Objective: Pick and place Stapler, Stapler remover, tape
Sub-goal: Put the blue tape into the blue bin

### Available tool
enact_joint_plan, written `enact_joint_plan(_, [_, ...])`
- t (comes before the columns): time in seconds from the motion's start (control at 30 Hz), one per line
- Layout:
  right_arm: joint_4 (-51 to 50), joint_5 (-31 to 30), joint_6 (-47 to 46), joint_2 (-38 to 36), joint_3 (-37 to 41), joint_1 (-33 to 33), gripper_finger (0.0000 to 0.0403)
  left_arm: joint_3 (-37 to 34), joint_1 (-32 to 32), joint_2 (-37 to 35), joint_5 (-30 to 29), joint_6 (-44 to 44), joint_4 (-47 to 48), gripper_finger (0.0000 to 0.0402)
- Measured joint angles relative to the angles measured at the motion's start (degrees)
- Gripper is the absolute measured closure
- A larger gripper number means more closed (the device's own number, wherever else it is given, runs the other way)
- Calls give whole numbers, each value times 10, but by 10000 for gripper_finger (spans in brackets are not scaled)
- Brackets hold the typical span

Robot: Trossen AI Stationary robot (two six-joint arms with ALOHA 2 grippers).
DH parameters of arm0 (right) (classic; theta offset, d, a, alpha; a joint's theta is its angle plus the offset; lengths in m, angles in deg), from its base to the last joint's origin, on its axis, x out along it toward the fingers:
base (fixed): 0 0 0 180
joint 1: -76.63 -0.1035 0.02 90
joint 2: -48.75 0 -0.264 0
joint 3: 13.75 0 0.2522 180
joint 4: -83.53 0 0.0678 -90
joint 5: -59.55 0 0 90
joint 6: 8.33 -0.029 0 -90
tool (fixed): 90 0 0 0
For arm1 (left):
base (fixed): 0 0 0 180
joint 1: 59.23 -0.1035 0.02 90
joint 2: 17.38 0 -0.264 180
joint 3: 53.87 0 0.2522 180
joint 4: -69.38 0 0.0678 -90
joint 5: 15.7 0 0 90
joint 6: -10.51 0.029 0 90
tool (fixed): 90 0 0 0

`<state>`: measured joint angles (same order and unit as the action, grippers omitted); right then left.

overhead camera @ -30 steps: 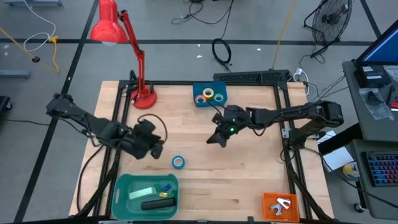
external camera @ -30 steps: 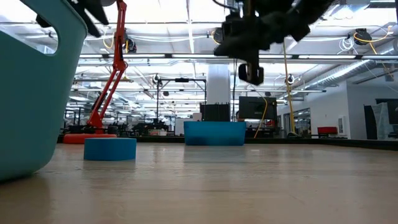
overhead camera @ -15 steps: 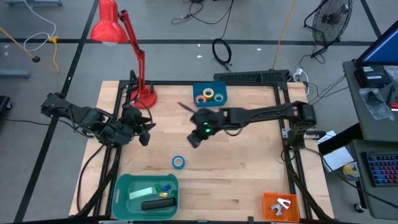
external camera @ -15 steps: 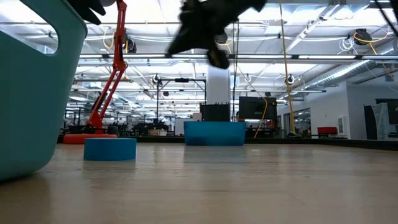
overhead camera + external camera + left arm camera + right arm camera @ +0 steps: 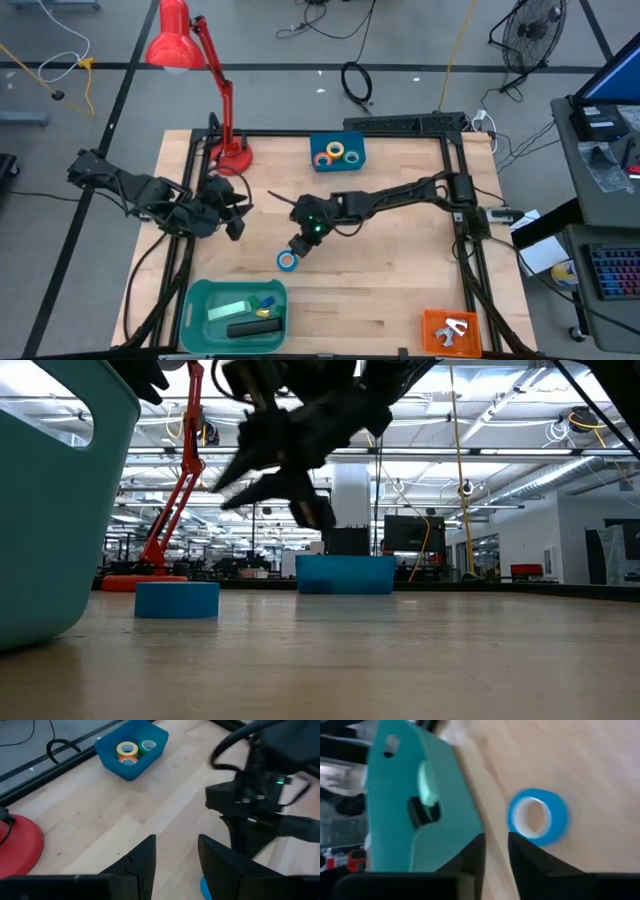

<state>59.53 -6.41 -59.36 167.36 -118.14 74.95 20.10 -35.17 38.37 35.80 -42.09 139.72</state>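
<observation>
While you look down from the high view, your right claw [image 5: 297,245] hangs over the middle of the tabletop [image 5: 400,270], just beside the blue tape roll [image 5: 287,260], which lies flat on the wood near the teal bin [image 5: 196,300]. That view also shows the black stapler [image 5: 252,327] lying in the bin with a mint-green block [image 5: 229,310] next to it, and the yellow, green and orange rolls in the blue tray [image 5: 337,153] at the far edge, by the red lamp [image 5: 228,150]. An orange tray [image 5: 453,331] sits at the near right corner.

The right wrist view tells you the right claw's fingers [image 5: 472,851] stand a little apart with nothing between them, the blue roll [image 5: 538,816] just ahead and the bin wall [image 5: 420,815] alongside.

Your left claw [image 5: 232,212] waits near the tabletop's left edge; the left wrist view shows its fingers [image 5: 142,860] spread and empty.

From the low view, the right claw [image 5: 270,490] hangs clear above the wood, the blue roll [image 5: 177,599] resting beneath and to one side.
</observation>
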Motion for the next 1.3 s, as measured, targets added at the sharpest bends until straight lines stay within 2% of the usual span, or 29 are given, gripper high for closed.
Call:
enact_joint_plan(0.07, [29, -2, 4, 12, -1, -5, 316, 0, 4, 3, 8, 0, 0, 252])
enact_joint_plan(0.2, [20, -3, 4, 18, 2, -8, 273, 0, 10, 24, 54, 12, 1, 252])
enact_joint_plan(0.33, [48, -24, 32, 14, 0, -10, 259, 0, 19, 48, 65, 8, 2, 252])
enact_joint_plan(0.43, [73, -46, 28, 16, 0, -18, 286, 0, 22, 69, 65, 0, 1, 252])
enact_joint_plan(0.6, [67, -45, 25, 15, 0, -32, 386, 0, 23, 90, 86, -2, -1, 252])
enact_joint_plan(0.87, [39, -88, 24, 16, 1, -44, 401, 0, 23, 95, 102, -22, -3, 252])
enact_joint_plan(0.97, [-19, -137, 18, 13, 1, -48, 402, -1, 12, 95, 144, -34, 3, 252])
enact_joint_plan(1.03, [-94, -186, 11, -7, 3, -51, 402, -10, -6, 102, 175, -41, -21, 252])
enact_joint_plan(1.2, [-200, -316, 21, -96, 5, -55, 402, -52, -54, 132, 282, -4, -136, 252])
enact_joint_plan(1.3, [-220, -367, 15, -148, 21, -62, 402, -64, -78, 179, 330, 31, -175, 252])
